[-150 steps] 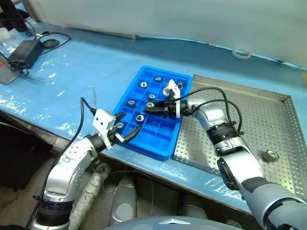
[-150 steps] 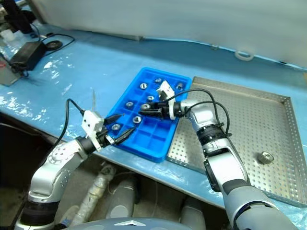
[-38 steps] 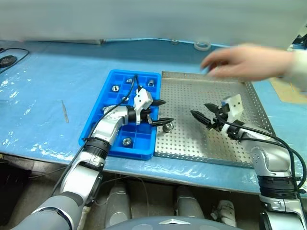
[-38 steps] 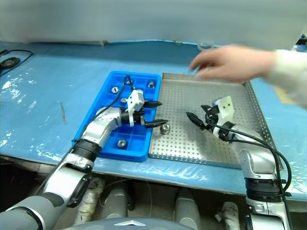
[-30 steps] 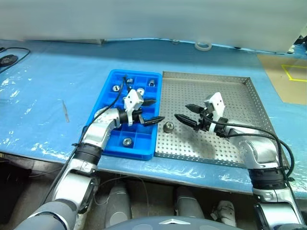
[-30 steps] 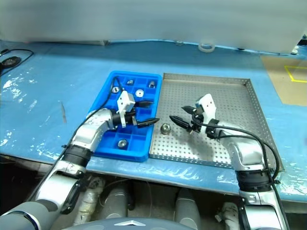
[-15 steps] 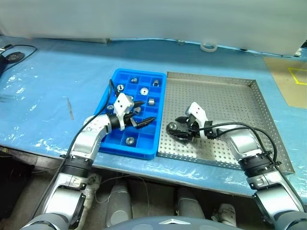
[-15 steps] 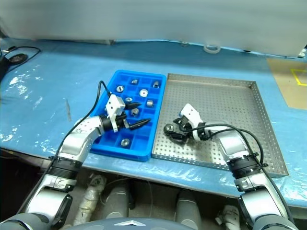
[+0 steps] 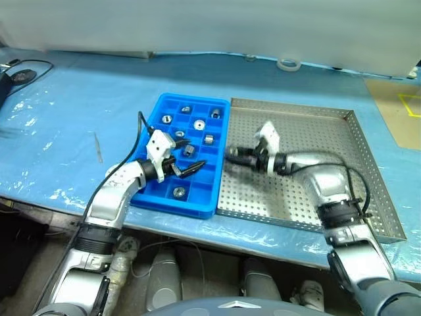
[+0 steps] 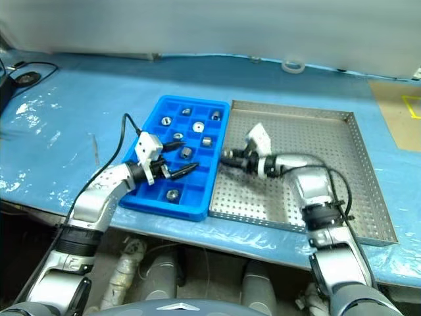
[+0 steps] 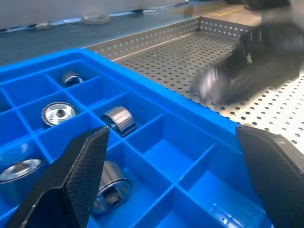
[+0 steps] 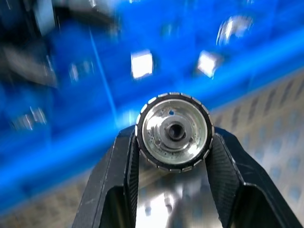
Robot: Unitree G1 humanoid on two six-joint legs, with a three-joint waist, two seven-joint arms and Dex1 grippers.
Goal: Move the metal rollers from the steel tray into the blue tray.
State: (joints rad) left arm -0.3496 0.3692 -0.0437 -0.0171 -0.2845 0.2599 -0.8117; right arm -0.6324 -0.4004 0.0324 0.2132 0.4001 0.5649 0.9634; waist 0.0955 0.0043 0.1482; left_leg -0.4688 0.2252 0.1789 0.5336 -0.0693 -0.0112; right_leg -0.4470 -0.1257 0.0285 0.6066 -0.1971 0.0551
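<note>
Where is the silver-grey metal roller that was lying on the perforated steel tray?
Metal roller sits clamped in the right gripper, over the steel tray's left edge, beside the blue tray.

Left end effector [image 9: 187, 164] held roughly level, reaching forward and rightward, black fingers [image 11: 71, 185] spread wide, empty; right end effector [image 9: 231, 156] reaching leftward, nearly level, fingers clamped on a metal roller [image 12: 174, 132].

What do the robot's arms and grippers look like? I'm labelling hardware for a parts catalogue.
Both arms are silver-grey shells with black joint bands and loose black cables. The left gripper and right gripper each have two black tapered fingers with textured pads, behind a white block.
</note>
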